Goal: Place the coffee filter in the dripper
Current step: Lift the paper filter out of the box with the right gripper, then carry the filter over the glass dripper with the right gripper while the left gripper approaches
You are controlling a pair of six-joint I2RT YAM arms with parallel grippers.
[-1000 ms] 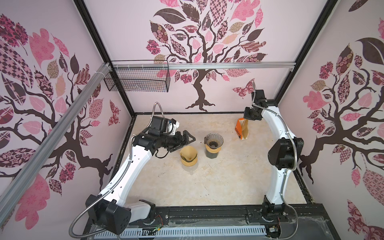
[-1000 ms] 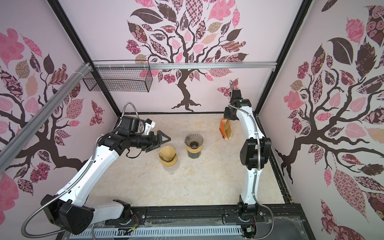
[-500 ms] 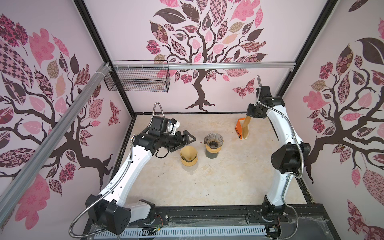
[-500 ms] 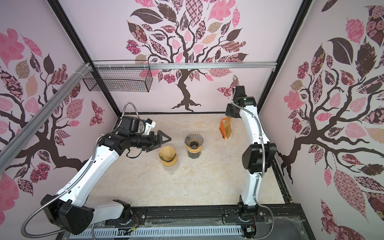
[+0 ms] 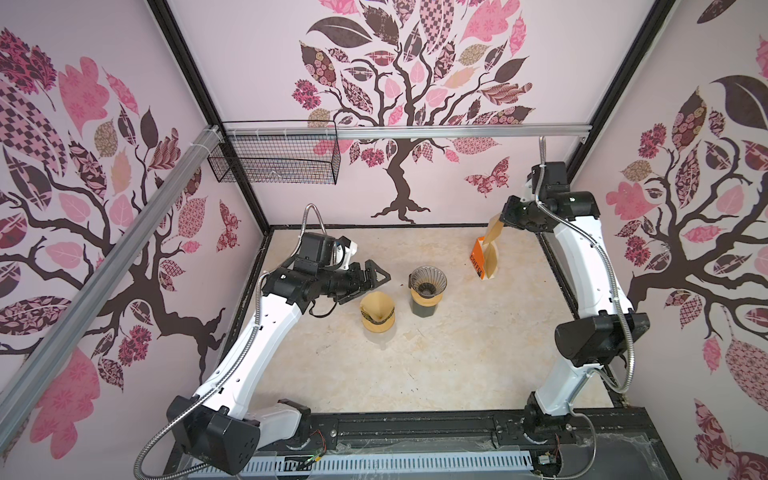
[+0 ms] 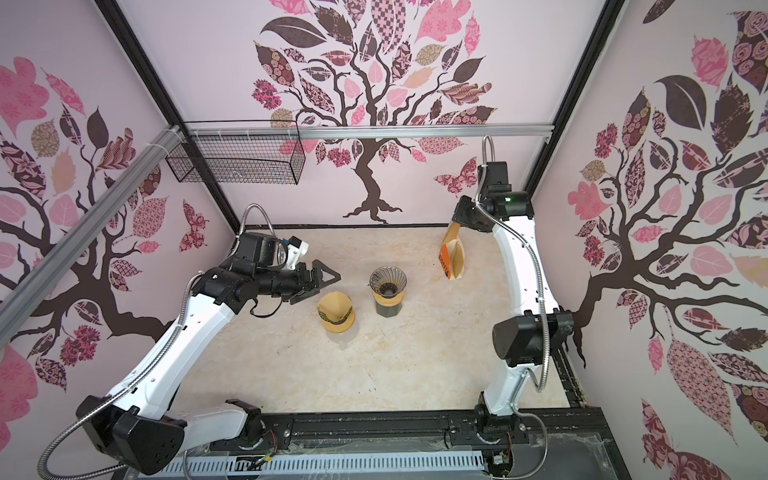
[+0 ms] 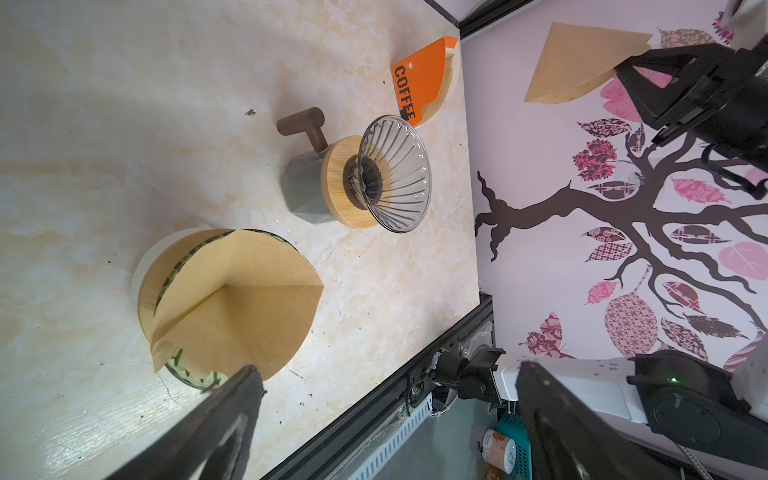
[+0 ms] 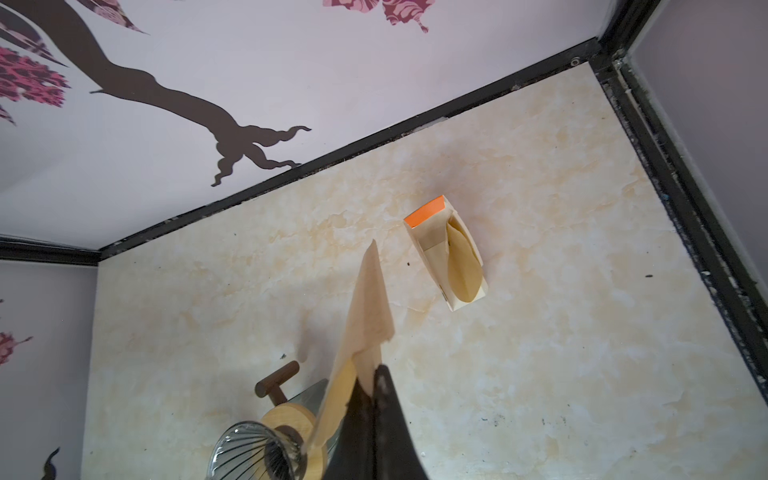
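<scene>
Right hand (image 5: 506, 217), clamped on the filter (image 8: 370, 299): carry toward eight o'clock, centre over the glass dripper (image 5: 428, 282), lower tip-first. Left hand (image 5: 374, 281) stands wide.

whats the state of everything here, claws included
left claw, open, empty
right claw, shut on coffee filter
coffee filter, held in the air
glass dripper, empty, on pot
filter box, upright, open, filters inside
second filter, opened, sitting in second dripper

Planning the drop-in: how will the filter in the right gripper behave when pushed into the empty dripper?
Probably floppy: the filter hangs thin and creased from the right gripper. Likely light, so it may slide or sit crooked in the ribbed empty dripper.
</scene>
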